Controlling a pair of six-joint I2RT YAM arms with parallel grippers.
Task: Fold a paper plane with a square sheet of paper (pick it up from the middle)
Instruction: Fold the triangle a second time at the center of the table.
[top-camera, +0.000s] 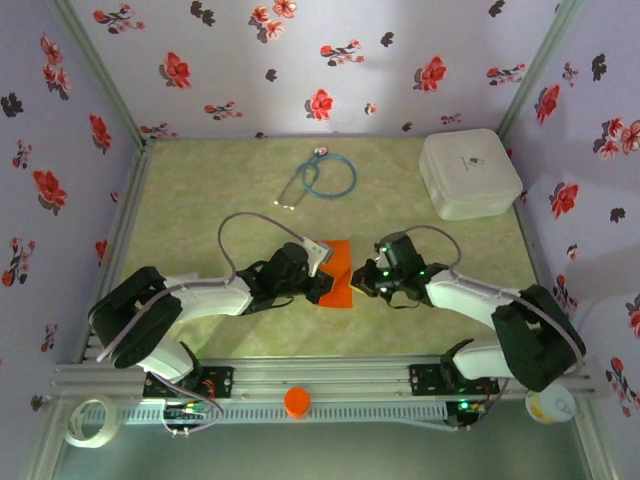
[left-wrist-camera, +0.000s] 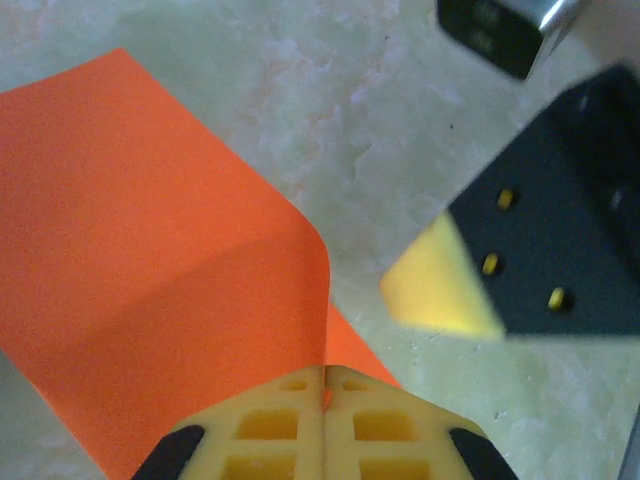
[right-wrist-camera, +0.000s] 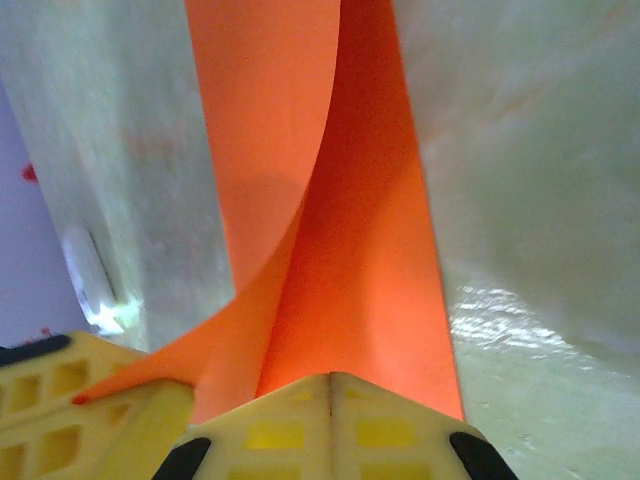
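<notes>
Green marbled tabletop (top-camera: 190, 210) lies bare all round the square sheet of paper (top-camera: 341, 265), which sits at the middle between both arms, one side curled up off the surface. The left gripper (left-wrist-camera: 325, 385) pinches that raised fold. The right gripper (right-wrist-camera: 330, 385) has its fingers pressed together at the sheet's edge, though I cannot tell whether paper is between them. A stethoscope (top-camera: 320, 175) and a white rounded box (top-camera: 470, 173) lie well apart towards the back wall.
</notes>
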